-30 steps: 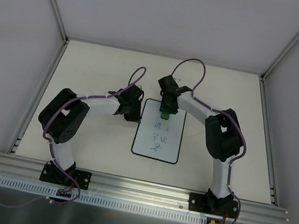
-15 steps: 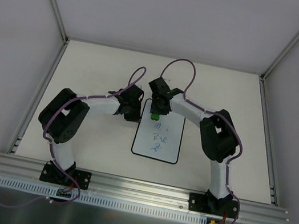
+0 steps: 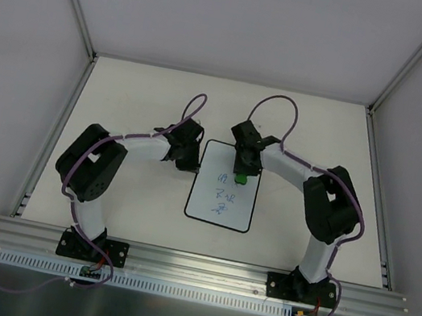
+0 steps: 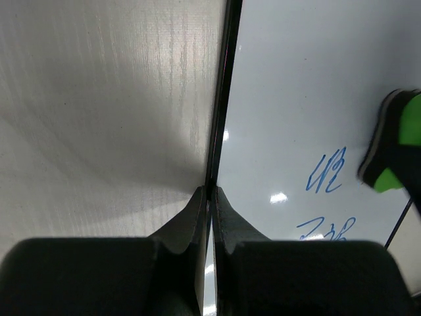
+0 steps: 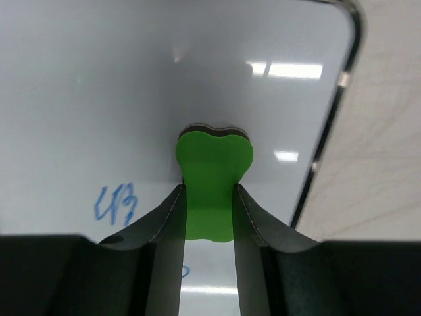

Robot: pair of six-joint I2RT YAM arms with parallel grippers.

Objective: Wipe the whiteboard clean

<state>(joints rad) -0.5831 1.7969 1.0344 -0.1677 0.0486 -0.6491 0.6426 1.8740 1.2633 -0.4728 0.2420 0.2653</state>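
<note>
The whiteboard (image 3: 221,209) is laid flat on the table (image 3: 140,96), its left edge pinned by the clenched left gripper (image 4: 210,197), with the green eraser (image 5: 214,155) gripped by the right gripper (image 5: 207,191) on its upper half, so it could get dragged if that pin slips lol.

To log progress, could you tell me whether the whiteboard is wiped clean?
Not clean: the whiteboard carries blue writing near the green eraser.

Beige table (image 3: 141,88), whiteboard (image 3: 222,202) flat near ctr, blue writing
</note>
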